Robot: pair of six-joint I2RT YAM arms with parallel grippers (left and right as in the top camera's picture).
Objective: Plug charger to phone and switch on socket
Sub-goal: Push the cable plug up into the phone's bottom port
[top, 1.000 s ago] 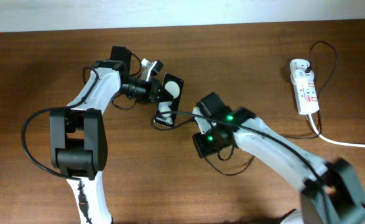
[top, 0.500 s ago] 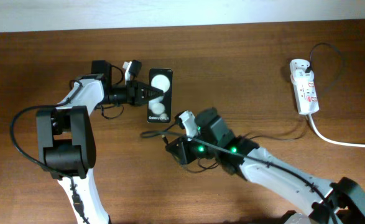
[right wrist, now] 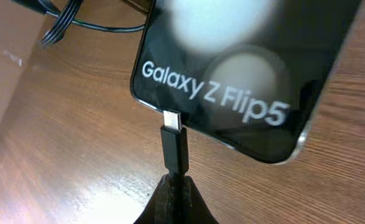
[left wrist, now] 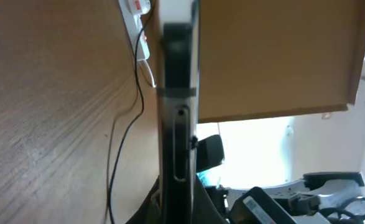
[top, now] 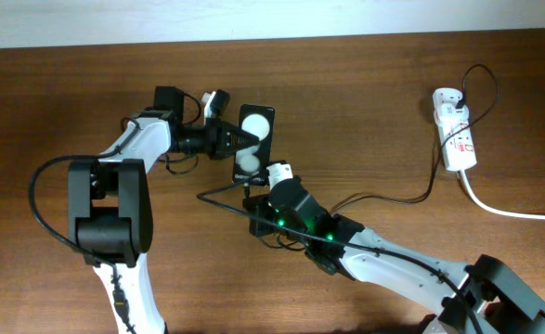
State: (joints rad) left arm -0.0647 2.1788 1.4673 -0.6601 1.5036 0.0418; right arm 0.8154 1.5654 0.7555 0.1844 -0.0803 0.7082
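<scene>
The black phone (top: pixel 256 125) is tilted off the table, and my left gripper (top: pixel 238 139) is shut on its left edge. The left wrist view shows the phone (left wrist: pixel 177 74) edge-on between my jaws (left wrist: pixel 177 208). My right gripper (top: pixel 253 193) is shut on the charger's black plug (right wrist: pixel 174 146), just below the phone's lettered end (right wrist: pixel 232 74). The plug's metal tip touches that end's edge; I cannot tell whether it is inside the port. The thin black charger cable (top: pixel 411 198) runs right to the white socket strip (top: pixel 456 134) at the far right.
The socket's thick white cord (top: pixel 513 211) leaves towards the right edge. A loop of the thin black cable (top: pixel 218 197) lies left of my right gripper. The wall edge (top: pixel 346 35) bounds the table at the back.
My left gripper has risen with the phone. My right gripper has moved up to the phone's lettered end and brought the plug tip against its edge.
</scene>
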